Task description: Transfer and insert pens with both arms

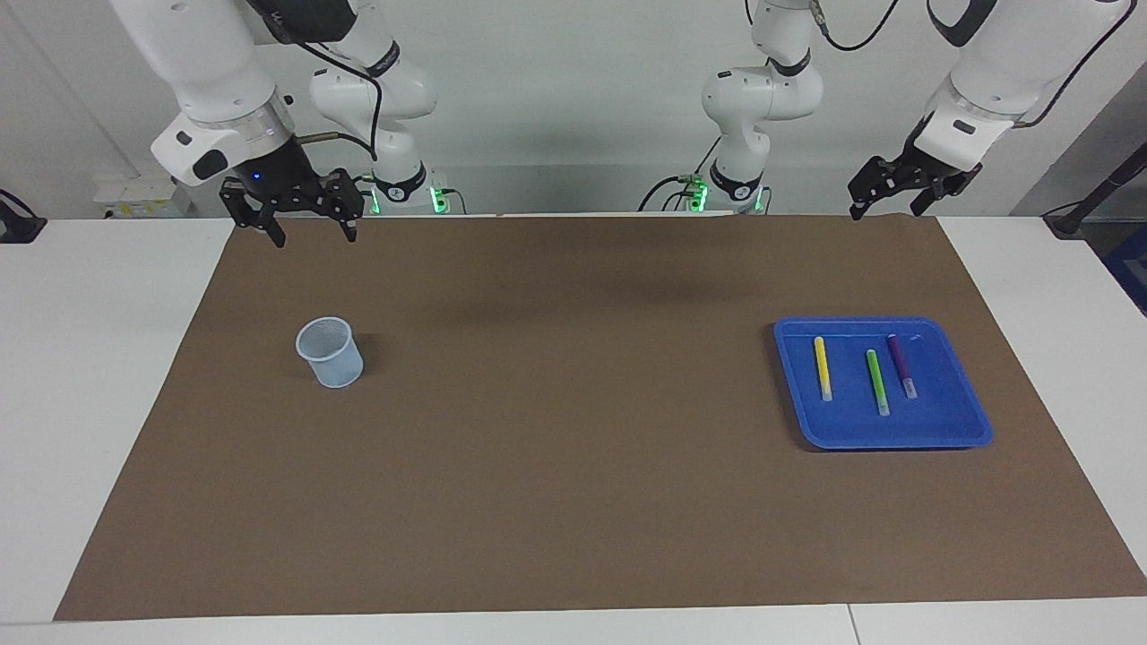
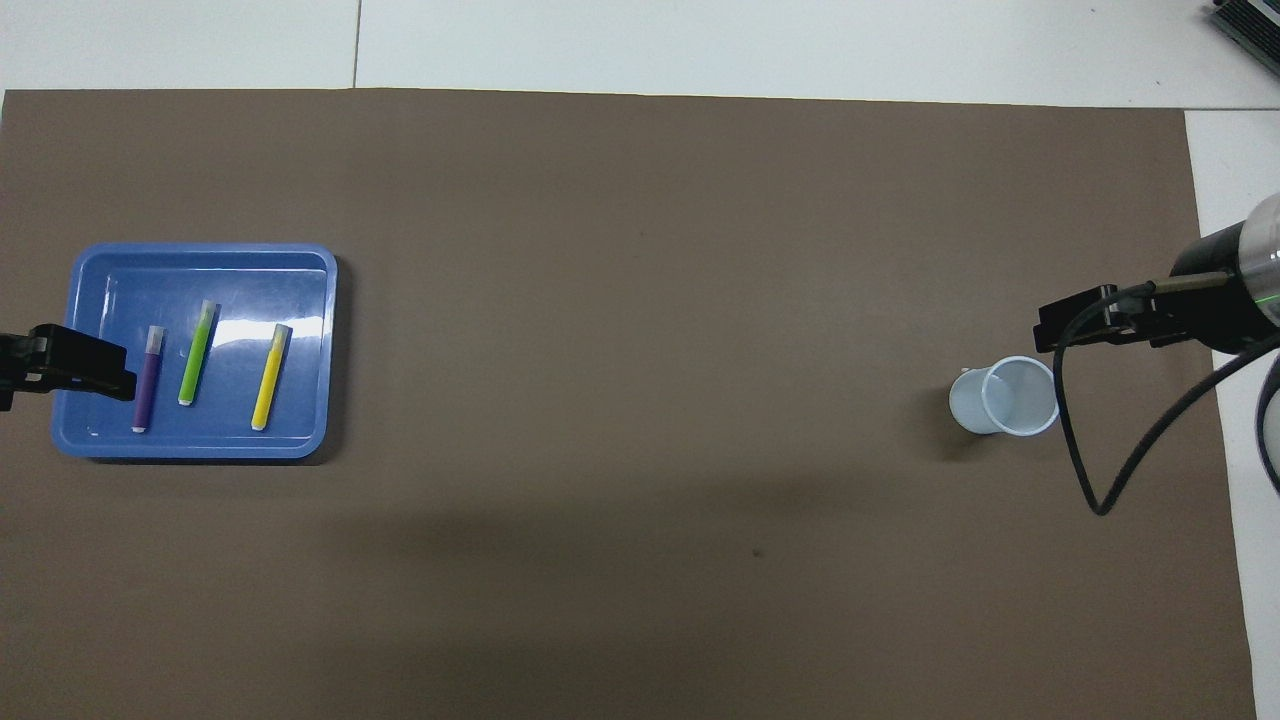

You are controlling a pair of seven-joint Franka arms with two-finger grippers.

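We see three pens lying side by side in the blue tray [image 1: 950, 437] at the left arm's end of the desk [image 1: 107, 376]: the yellow pen [image 1: 822, 367], the green pen [image 1: 877, 382] and the purple pen [image 1: 901, 365]. The cup [image 1: 331, 352] stands at the right arm's end, probably to receive them. The left claw [image 1: 883, 202] hangs open and empty above the mat [image 1: 573, 448] edge. The right claw [image 1: 309, 224] waits open, also empty.
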